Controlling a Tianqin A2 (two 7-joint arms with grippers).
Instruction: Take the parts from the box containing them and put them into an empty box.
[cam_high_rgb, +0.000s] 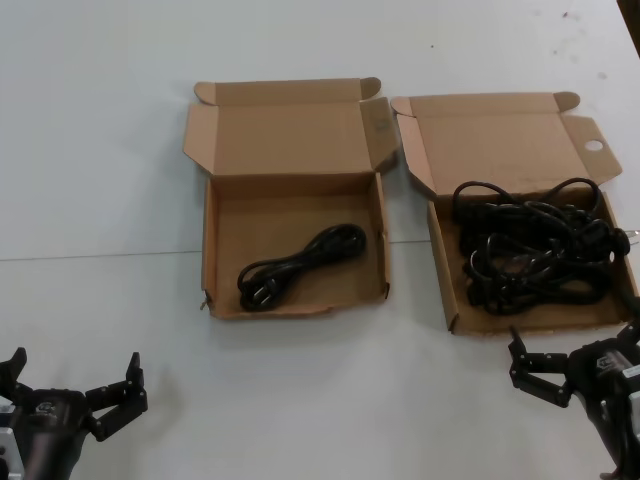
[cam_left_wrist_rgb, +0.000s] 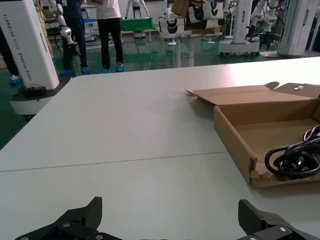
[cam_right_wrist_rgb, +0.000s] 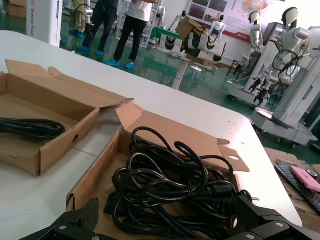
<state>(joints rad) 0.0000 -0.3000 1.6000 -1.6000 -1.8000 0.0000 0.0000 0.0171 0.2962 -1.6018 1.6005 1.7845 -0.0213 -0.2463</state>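
Observation:
The box containing the parts (cam_high_rgb: 441, 262) stands at the right, with a round hole (cam_high_rgb: 593, 145) in its lid flap. A tangled pile of black cables (cam_high_rgb: 530, 250) fills it. My right gripper (cam_high_rgb: 575, 335) hangs open at this box's front wall; in the right wrist view the gripper (cam_right_wrist_rgb: 167, 205) spans the near end of the pile (cam_right_wrist_rgb: 175, 185), touching nothing. To the left, the box with the ragged front wall (cam_high_rgb: 210, 250) holds one looped cable (cam_high_rgb: 300, 265). My left gripper (cam_high_rgb: 75, 365) waits open over bare table at the front left, clear of that box (cam_left_wrist_rgb: 232, 140).
Both boxes sit side by side on a white table (cam_high_rgb: 100, 150) with their lids folded back. A seam (cam_high_rgb: 100, 257) crosses the tabletop. Beyond the table's far edge, people (cam_left_wrist_rgb: 110, 30) and other robots (cam_right_wrist_rgb: 295, 45) stand on a green floor.

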